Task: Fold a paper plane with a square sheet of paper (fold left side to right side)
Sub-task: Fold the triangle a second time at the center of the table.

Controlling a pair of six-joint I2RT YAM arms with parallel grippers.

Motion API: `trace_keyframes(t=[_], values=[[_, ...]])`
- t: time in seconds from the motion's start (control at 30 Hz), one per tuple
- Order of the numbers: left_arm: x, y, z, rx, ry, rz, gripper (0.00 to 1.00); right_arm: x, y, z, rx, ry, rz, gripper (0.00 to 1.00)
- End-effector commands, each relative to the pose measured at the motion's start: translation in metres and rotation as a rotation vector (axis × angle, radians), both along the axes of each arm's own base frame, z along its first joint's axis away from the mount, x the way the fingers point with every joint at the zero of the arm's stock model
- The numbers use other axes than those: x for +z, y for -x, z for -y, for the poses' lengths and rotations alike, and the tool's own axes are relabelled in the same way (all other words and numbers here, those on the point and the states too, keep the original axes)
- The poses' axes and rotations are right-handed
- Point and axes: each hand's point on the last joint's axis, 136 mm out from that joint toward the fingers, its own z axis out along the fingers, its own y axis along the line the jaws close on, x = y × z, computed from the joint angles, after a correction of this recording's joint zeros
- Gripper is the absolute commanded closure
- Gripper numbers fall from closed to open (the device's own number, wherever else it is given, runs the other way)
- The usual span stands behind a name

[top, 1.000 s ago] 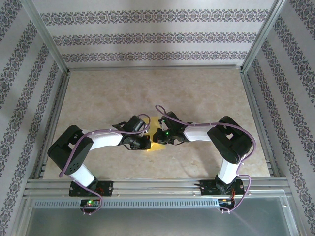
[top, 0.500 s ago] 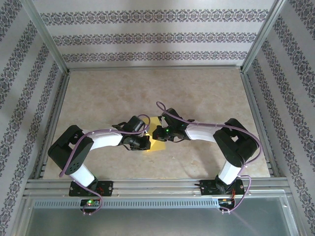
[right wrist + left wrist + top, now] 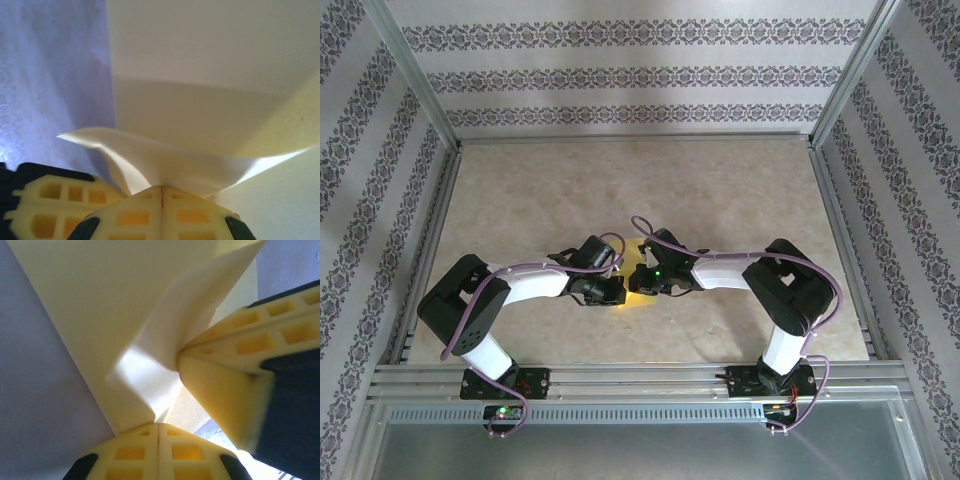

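from above, the square sheet of paper (image 3: 638,298) is a small yellow patch on the table (image 3: 720,190), tucked between the two arm tips. the left wrist view shows the left gripper (image 3: 158,432), fingers pressed together, pinching a lifted fold, with the right gripper (image 3: 182,354) touching that fold beside it. the right wrist view shows the right fingers pinching the paper's raised edge too.

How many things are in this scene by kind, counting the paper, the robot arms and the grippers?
Yellow sheet of paper: 1
Robot arms: 2 (left arm, right arm)
Grippers: 2 (left gripper, right gripper), both pinching the paper
Total: 5
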Motion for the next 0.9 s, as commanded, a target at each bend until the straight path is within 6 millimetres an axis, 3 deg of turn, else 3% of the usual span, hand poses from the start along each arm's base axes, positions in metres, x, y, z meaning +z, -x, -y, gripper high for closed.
trace_keyframes(t=[0.0, 0.33, 0.87], values=[[-0.018, 0.016, -0.013, -0.023, -0.077, -0.056, 1.00, -0.011, -0.006, 0.007, -0.009, 0.040, 0.019, 1.00], [-0.022, 0.019, -0.015, -0.028, -0.090, -0.069, 1.00, -0.019, -0.021, 0.029, -0.043, 0.081, 0.017, 1.00], [-0.022, 0.019, -0.014, -0.031, -0.086, -0.069, 1.00, -0.016, -0.073, 0.083, -0.151, 0.113, 0.045, 1.00]])
